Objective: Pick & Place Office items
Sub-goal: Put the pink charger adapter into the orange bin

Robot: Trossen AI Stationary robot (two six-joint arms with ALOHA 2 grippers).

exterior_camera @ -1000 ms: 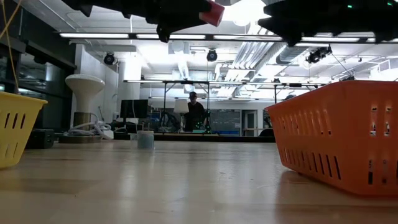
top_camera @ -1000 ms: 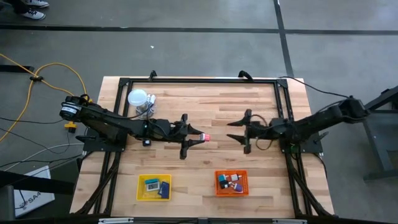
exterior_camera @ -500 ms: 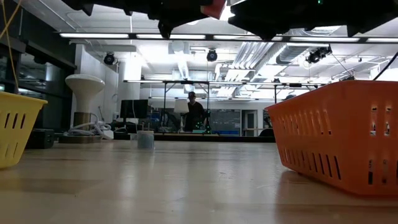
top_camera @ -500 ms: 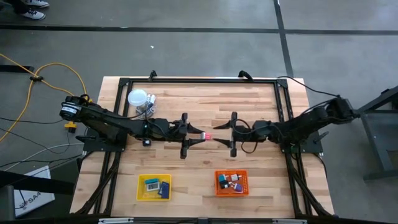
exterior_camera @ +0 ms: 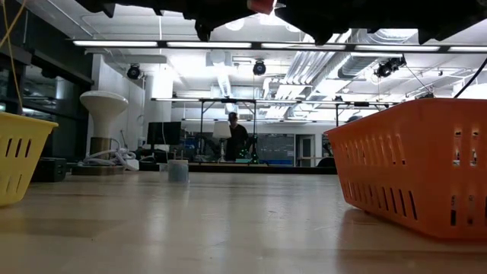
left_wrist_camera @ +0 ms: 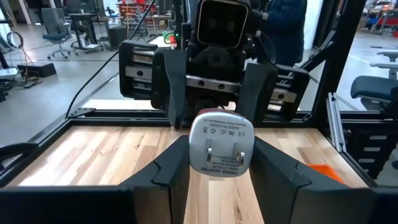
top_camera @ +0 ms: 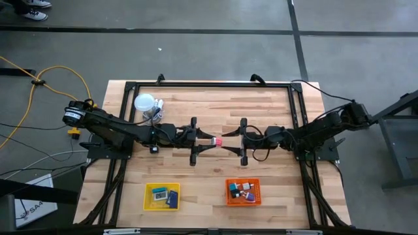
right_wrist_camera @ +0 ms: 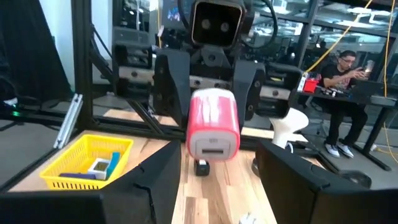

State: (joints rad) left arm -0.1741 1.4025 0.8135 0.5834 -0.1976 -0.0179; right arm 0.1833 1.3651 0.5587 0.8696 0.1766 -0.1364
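My left gripper (top_camera: 212, 141) is shut on a small adapter (top_camera: 217, 141) with a pink body and a white pronged face, held in the air over the table's middle. My right gripper (top_camera: 227, 141) faces it from the table's right, open. Its fingers (left_wrist_camera: 258, 90) stand on either side of the adapter's pink end (right_wrist_camera: 213, 124), apart from it. Other small office items lie in the yellow tray (top_camera: 161, 196) and the orange tray (top_camera: 243, 192). In the low view only the adapter's pink corner (exterior_camera: 261, 4) shows, at the top edge. My left gripper pinches the adapter between its two fingers, on the two side walls of its white pronged end (left_wrist_camera: 194, 149). The fingers come level from the table's left. The adapter is lifted clear of the table, with its pink end pointing toward the right gripper.
A white flared lamp on a solid base (top_camera: 145, 103) stands at the far left, behind the left arm. The two trays sit near the table's near edge. A black frame (top_camera: 209, 85) runs around the tabletop. A person sits at a desk in the room (right_wrist_camera: 342, 81) beyond.
My right gripper has moved toward the table's left, closing in on the left gripper until its open fingers flank the adapter's pink end. The left gripper and the adapter have stayed where they were.
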